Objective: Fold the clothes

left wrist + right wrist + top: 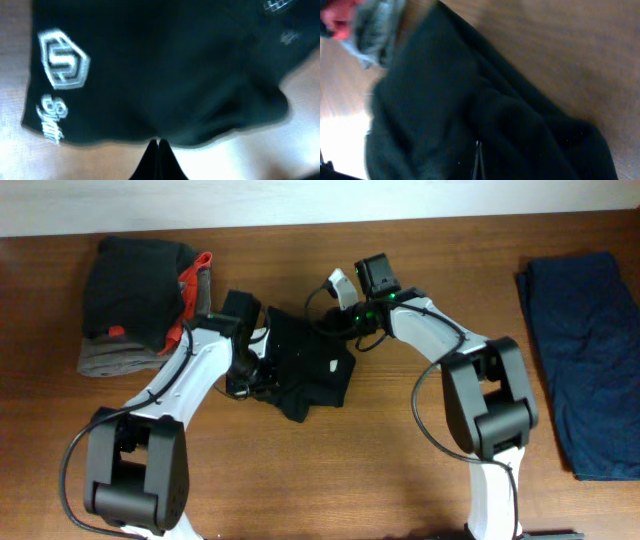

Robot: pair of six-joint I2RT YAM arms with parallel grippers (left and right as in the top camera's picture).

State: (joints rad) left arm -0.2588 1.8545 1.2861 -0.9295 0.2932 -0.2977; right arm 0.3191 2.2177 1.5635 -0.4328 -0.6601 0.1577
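Note:
The black shirt (pixel 303 367) lies bunched in the middle of the table between my two grippers. In the left wrist view its hem (pixel 150 90) fills the frame, with a white logo (pixel 62 60) at the left. My left gripper (pixel 159 143) is shut, its tips pinching the hem's edge; overhead it sits at the shirt's left side (pixel 248 372). My right gripper (pixel 478 150) is shut on dark folds of the shirt (pixel 485 115); overhead it is at the shirt's top right (pixel 350 330).
A pile of dark, grey and orange clothes (pixel 140 300) sits at the back left, also in the right wrist view (pixel 355 25). A dark blue garment (pixel 585 360) lies flat at the right edge. The brown wooden table (pixel 330 470) shows in front.

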